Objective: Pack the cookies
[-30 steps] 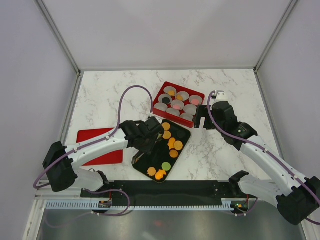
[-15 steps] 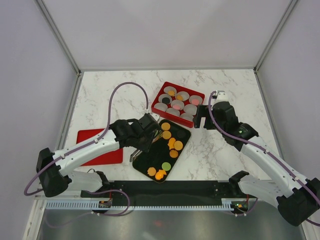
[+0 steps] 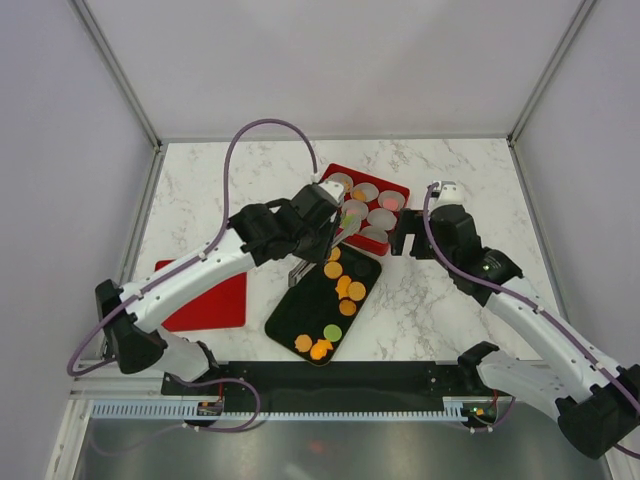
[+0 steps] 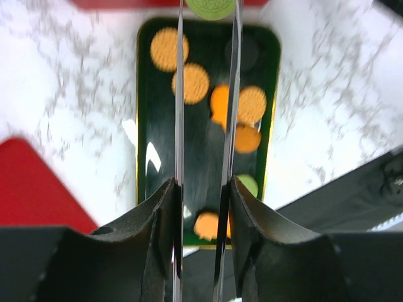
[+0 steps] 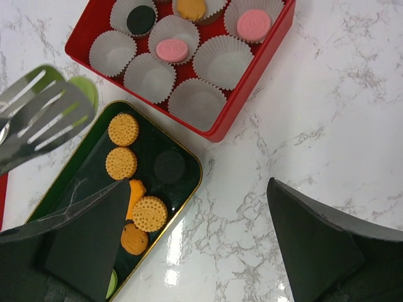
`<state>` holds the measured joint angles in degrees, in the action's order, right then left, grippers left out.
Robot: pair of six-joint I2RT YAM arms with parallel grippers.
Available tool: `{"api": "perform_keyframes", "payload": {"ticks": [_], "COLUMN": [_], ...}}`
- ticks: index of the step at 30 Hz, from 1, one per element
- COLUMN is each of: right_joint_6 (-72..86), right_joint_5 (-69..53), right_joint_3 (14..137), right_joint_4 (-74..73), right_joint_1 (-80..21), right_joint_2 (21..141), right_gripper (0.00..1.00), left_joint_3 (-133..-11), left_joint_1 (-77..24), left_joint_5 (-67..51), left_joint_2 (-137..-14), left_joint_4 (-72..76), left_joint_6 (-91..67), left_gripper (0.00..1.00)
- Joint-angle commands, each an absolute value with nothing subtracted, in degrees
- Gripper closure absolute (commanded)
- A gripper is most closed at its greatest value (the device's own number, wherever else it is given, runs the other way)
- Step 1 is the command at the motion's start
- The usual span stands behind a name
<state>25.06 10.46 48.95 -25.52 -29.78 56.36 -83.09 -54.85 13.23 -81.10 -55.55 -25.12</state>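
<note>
Marble tabletop carries a red box of paper cups, some filled, with a black tray of loose orange cookies just beside its near-left edge. Left hand, the nearer arm, pinches metal tongs; their tips grip one green cookie near that edge, long axis aimed at the empty cups beyond. Right hand stands spread beside the box's right side.

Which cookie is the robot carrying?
The green cookie pinched in tongs held by the left gripper; every other lies in the black tray or red box.
</note>
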Motion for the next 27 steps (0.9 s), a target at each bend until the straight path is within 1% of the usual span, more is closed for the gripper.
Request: {"api": "perform_keyframes", "payload": {"ticks": [1,5,10,16,27], "right_joint_6": [26.6,27.2,27.3,26.5,26.7], "right_joint_5": [13.4,16.3,17.1,18.7,17.9], "right_joint_3": [51.5,51.8,53.3,54.6,54.1], "right_joint_4": [-26.5,-28.6,-31.9,-36.6,-38.1], "right_joint_1": [-29.7,-29.7,-29.7,-29.7,-29.7], "right_joint_2": [52.5,48.7,45.1,41.6,39.9], "right_gripper": [0.02,0.02,0.02,0.02,0.02], "left_joint_3": [-90.2,-98.0,-102.9,-104.2,-106.6], "left_joint_1": [-53.7,-53.2,-51.7,-50.5,-49.6], "left_joint_5": [11.6,9.5,9.0,8.2,7.1], "left_joint_2": [-87.7,-96.5,-105.6,-110.2,-115.5], "left_joint_4": [-50.4,-47.6,-46.2,-44.0,-43.8], "left_joint_6": [-20.4,-19.1,-18.9,-18.2,-17.5], "left_gripper": [0.62,0.62,0.62,0.62,0.61]}}
